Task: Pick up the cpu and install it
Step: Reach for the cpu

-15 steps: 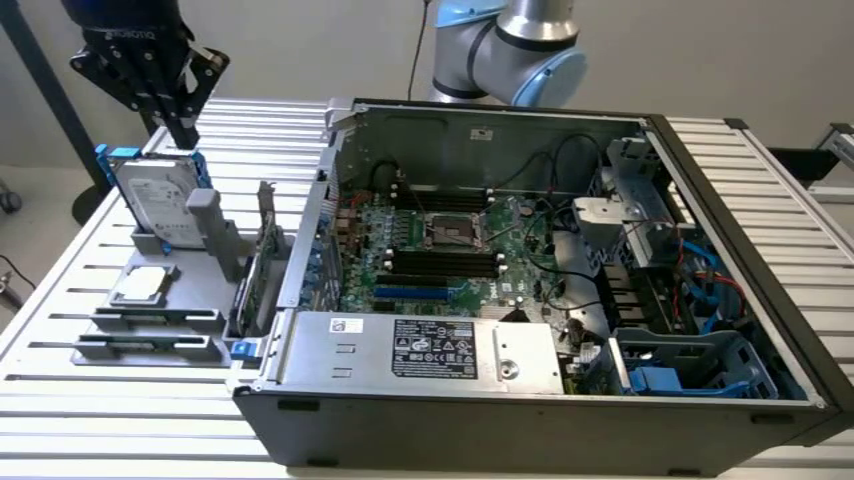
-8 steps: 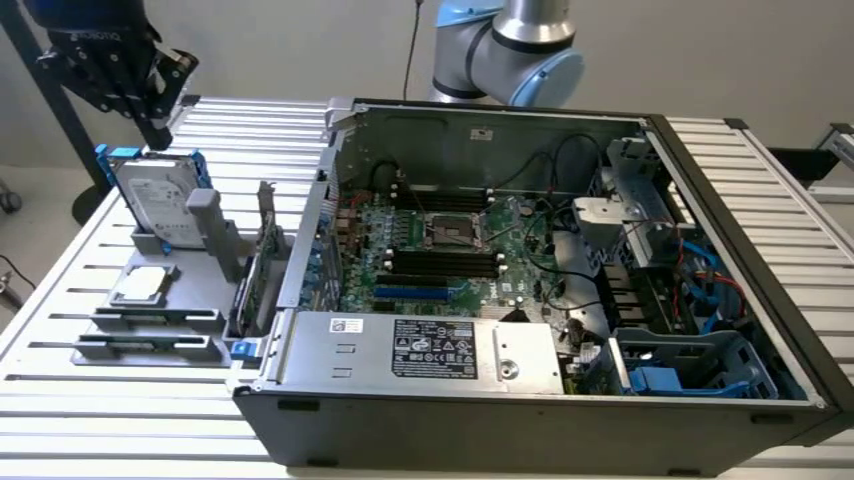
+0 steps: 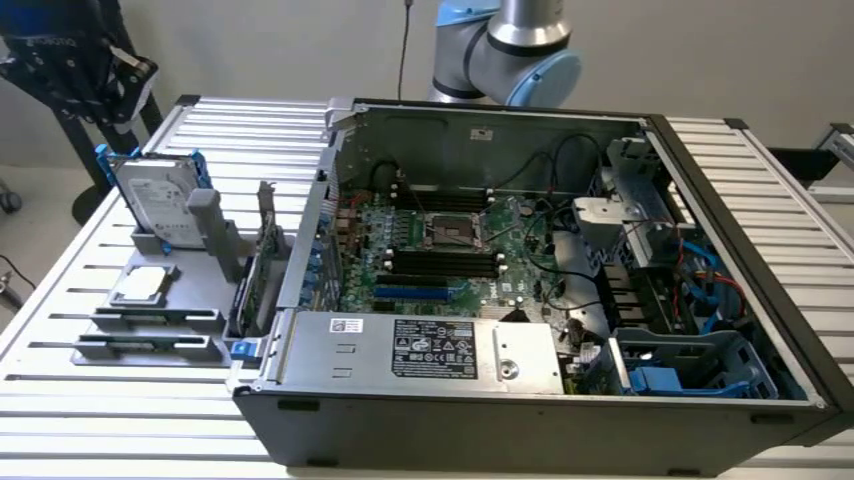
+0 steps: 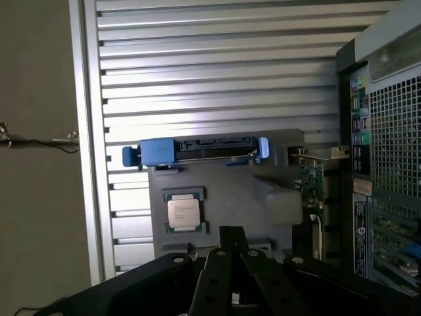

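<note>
Cpu point(image 4: 183, 213): flat on grey holder point(image 4: 230, 191), untouched; gripper point(image 4: 231, 232) apart from holder, fingers closed, empty. Risk: lowered while closed, the fingers could strike and skew the cpu.

No text I can read from here.
- Black label point(image 3: 434, 350) on power supply point(image 3: 527, 352): white print, row of marks, too small to make out.
- Small white sticker point(image 3: 347, 325) beside it: illegible.
- Hard drive point(image 3: 158, 200) face label: grey print, unreadable.
- cpu point(image 4: 183, 212) lid, wrist view: faint print lines, characters unclear.
- Dark gripper point(image 3: 60, 50), exterior view's left: white lettering, unreadable.
- Case rear point(image 4: 360, 217), wrist view: sticker strips, print illegible.
</note>
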Controlling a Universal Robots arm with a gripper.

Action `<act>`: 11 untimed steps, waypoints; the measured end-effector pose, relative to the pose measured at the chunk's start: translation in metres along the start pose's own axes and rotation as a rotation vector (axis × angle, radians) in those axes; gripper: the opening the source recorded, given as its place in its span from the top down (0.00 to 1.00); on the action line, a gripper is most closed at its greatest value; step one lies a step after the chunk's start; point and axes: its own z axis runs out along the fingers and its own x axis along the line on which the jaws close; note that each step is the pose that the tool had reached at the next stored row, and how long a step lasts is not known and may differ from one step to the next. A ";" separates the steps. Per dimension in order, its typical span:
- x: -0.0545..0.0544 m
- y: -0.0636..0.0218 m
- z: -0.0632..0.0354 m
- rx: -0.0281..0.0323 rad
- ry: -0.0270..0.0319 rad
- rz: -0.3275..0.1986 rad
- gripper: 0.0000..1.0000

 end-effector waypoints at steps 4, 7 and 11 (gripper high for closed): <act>0.018 -0.0014 0.0034 0.0022 -0.0002 0.000 0.89; 0.032 -0.0025 0.0062 0.0035 0.0000 0.000 0.89; 0.035 -0.0028 0.0070 0.0036 0.0008 0.000 0.89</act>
